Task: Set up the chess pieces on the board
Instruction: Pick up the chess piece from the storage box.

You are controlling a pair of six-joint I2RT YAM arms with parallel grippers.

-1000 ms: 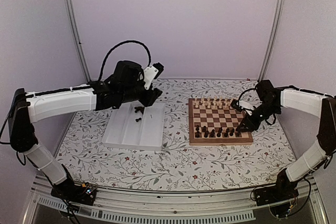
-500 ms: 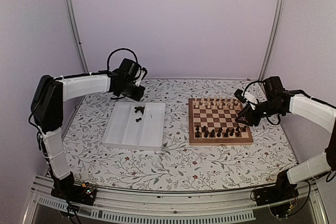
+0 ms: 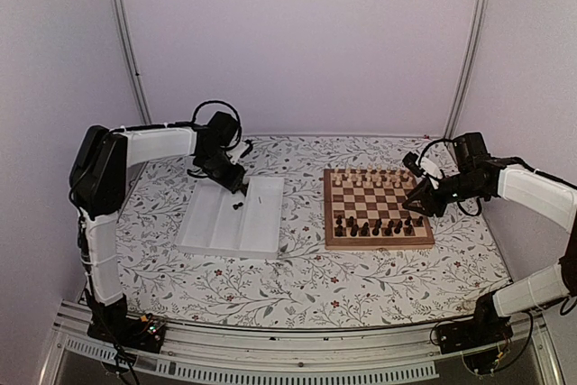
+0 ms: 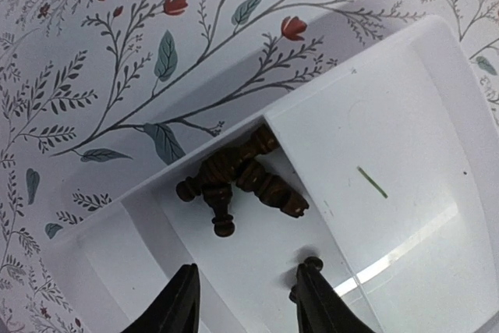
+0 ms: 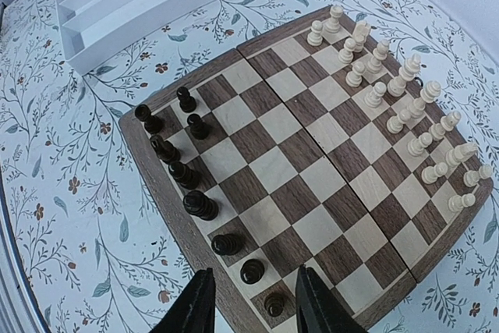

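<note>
left gripper [image 4: 246, 302] jaws apart, empty, over dark chess pieces [image 4: 234, 181] in white plastic tray [image 4: 405, 138]. right gripper [image 5: 253, 306] likewise over checkered wooden board [image 5: 300, 193].

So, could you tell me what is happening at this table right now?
A chessboard is being set up. The left gripper hovers open over dark chess pieces lying in the white tray. The right gripper hovers open and empty near the board's partly filled dark rows; the pale pieces stand opposite.
</note>
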